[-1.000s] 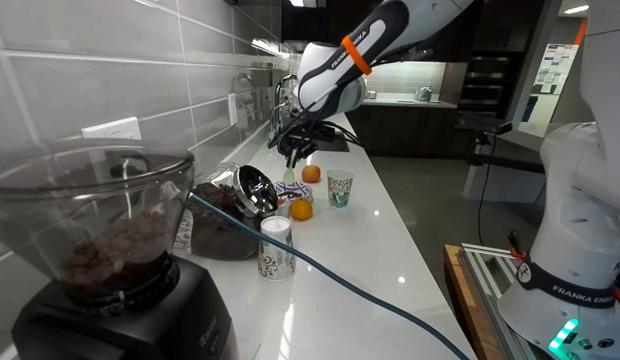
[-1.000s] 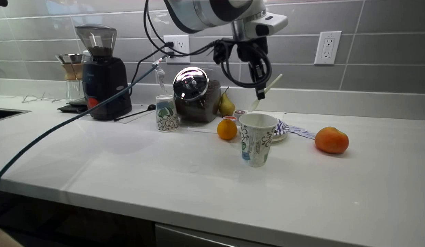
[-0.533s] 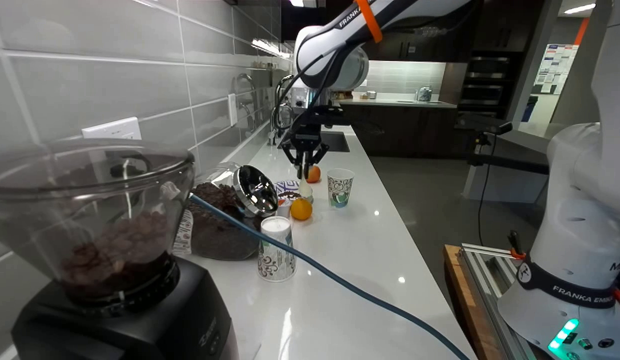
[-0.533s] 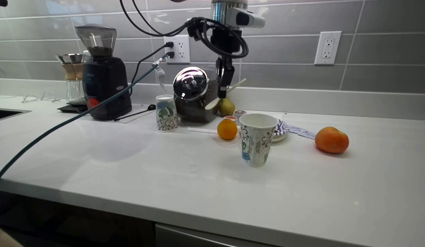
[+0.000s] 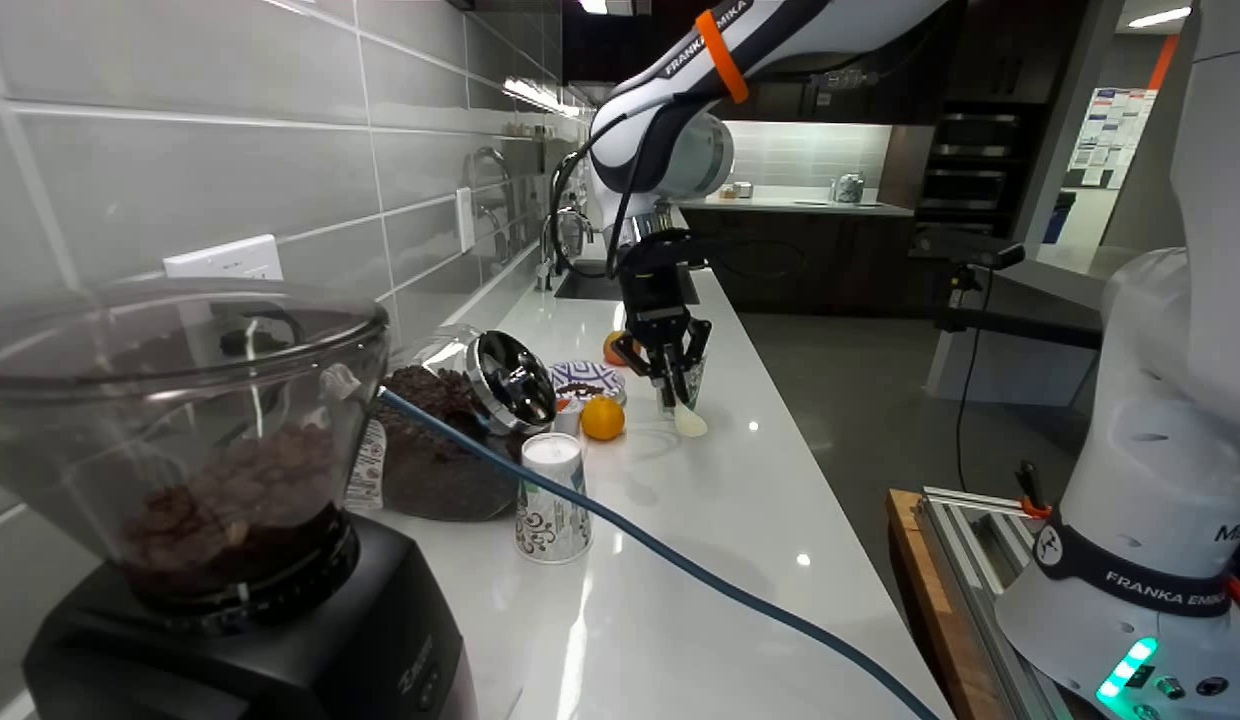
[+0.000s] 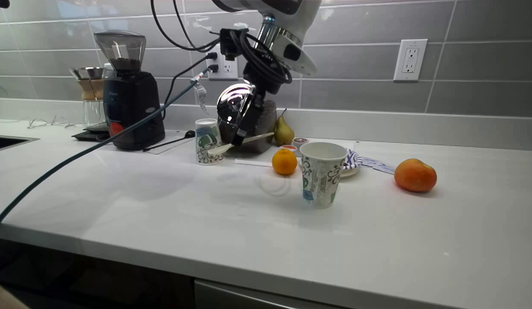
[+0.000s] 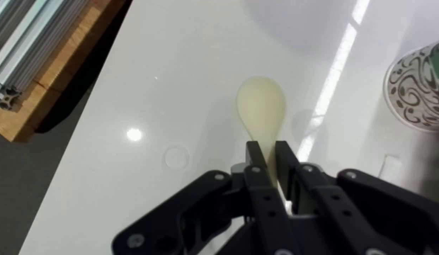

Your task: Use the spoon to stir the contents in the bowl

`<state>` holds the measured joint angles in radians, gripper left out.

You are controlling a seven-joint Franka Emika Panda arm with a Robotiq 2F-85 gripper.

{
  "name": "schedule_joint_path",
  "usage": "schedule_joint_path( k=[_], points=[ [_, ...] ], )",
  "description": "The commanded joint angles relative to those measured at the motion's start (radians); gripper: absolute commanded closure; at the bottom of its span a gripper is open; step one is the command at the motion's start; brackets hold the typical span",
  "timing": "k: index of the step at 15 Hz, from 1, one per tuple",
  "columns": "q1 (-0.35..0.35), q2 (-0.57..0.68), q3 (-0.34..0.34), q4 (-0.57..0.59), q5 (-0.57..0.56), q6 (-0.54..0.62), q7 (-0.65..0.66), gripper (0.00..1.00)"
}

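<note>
Pincer [image 7: 266, 143] & its tightly gripped pale spoon [image 7: 261, 102] swung twd. an upturned ppr. cup [image 6: 207, 139] w/in a sec. as I watched, above the white counter [image 7: 187, 106]. Farther off, past an orange [image 6: 284, 162], sat the patterned bowl [image 5: 604, 375] w/ dark contents [image 5: 579, 391], nr. an upright cup [image 6: 321, 182].

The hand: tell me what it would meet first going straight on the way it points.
The white countertop, most likely, with the held spoon perhaps touching before the hand; the overturned cup seems off to the side, though depth is unclear.
</note>
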<state>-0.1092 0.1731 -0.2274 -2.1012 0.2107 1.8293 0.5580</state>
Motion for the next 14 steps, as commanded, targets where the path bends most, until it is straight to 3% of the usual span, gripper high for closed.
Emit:
schedule_joint_path(
  k=[1, 5, 14],
  points=[
    [-0.038, 0.071, 0.009, 0.037, 0.068, -0.050, -0.015, 0.96],
    [-0.055, 0.139, 0.006, 0.053, 0.098, 0.011, -0.018, 0.96],
    [-0.097, 0.257, 0.006, 0.138, 0.156, 0.021, -0.071, 0.96]
  ],
)
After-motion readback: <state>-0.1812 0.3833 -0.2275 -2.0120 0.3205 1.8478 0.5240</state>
